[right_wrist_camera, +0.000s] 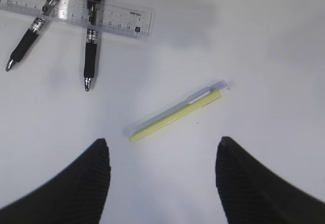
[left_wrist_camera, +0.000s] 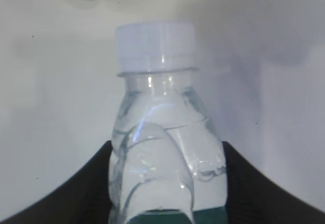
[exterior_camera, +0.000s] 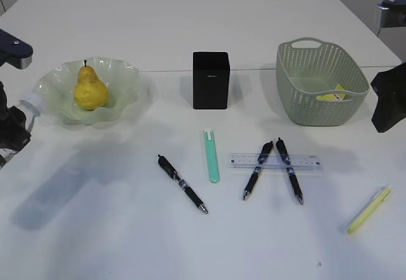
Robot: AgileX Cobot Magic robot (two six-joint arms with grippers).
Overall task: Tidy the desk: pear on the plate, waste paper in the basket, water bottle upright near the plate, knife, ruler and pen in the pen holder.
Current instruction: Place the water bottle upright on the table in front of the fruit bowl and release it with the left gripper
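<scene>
here the left gripper [left_wrist_camera: 167, 183] clamps the water bottle [left_wrist_camera: 162, 132]; right gripper [right_wrist_camera: 162, 178] gapes; ruler [right_wrist_camera: 76, 14] print readable.

The table [exterior_camera: 190, 13] was a smooth, matt white surface. The plate [exterior_camera: 130, 80] looked like translucent pale green glass with a soft sheen, and the pear [exterior_camera: 91, 89] on it had a dull yellow skin. The pen holder [exterior_camera: 210, 80] was matt black. The basket [exterior_camera: 304, 102] was sage-green plastic, perforated in a woven pattern. The ruler [right_wrist_camera: 117, 21] was clear, glossy plastic with printed markings. The water bottle [left_wrist_camera: 162, 132] was clear, shiny, ribbed plastic with a finely ridged pale cap [left_wrist_camera: 155, 43]. The right gripper's fingers [right_wrist_camera: 86, 183] were matt black with fine ribbing.
</scene>
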